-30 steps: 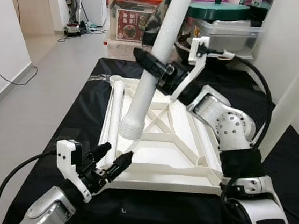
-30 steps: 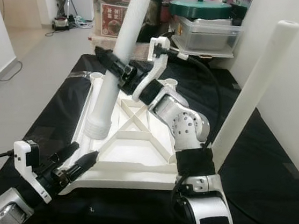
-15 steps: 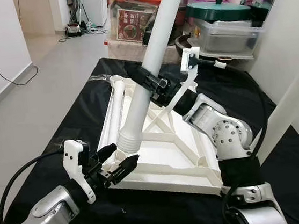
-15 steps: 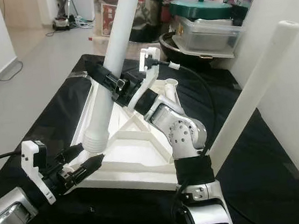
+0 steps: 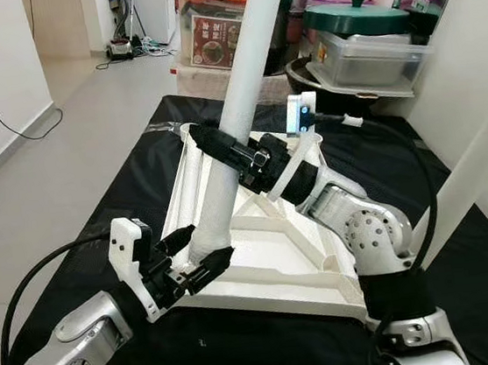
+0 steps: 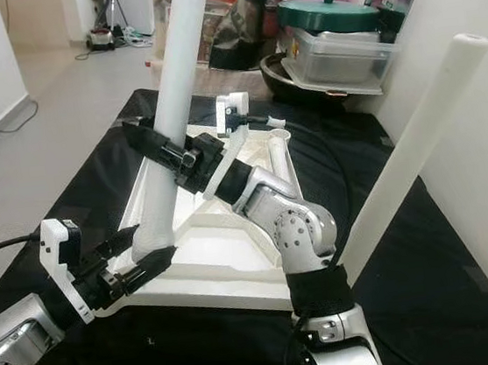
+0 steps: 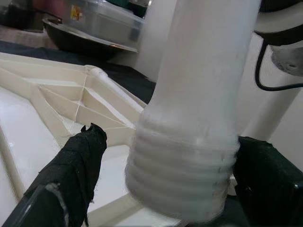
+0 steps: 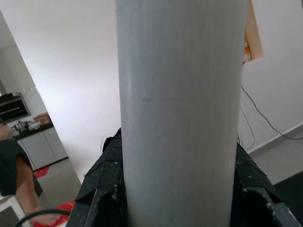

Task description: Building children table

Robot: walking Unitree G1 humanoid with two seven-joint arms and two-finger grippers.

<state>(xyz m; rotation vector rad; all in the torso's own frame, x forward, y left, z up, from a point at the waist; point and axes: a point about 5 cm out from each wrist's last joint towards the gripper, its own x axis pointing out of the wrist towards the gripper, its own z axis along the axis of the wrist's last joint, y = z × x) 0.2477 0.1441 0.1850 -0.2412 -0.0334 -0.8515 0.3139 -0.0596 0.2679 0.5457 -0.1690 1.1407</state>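
Head views first: an upside-down white tabletop (image 5: 278, 249) lies on a black cloth (image 5: 467, 280) over a low surface, ribs facing up. The right gripper (image 5: 239, 155) clamps a long white leg (image 5: 235, 122) around its lower part and holds it nearly upright, tilted a little to the far right, with its lower end at the near left corner of the tabletop. That grip low on the shaft looks chosen to steer the threaded end into a corner socket. The left gripper (image 5: 198, 256) sits at that same corner, fingers spread narrowly either side of the leg's base, probably to guide it. A second leg (image 6: 416, 145) already stands at the near right corner, leaning to the right, and another lies along the left edge. Storage boxes (image 5: 360, 41) crowd the far side, so open room lies over the bare floor (image 5: 64, 150) to the left.

Left wrist view: the ribbed, threaded end of the leg (image 7: 184, 165) hangs between the two black fingers (image 7: 75, 161), which stand apart from it rather than pressing. The tabletop's rim (image 7: 113, 90) runs just behind.

Right wrist view: the leg's smooth shaft (image 8: 180, 118) runs straight up between the fingers (image 8: 106, 179), gripped tight on both sides. A person's leg shows at the far edge of the room.
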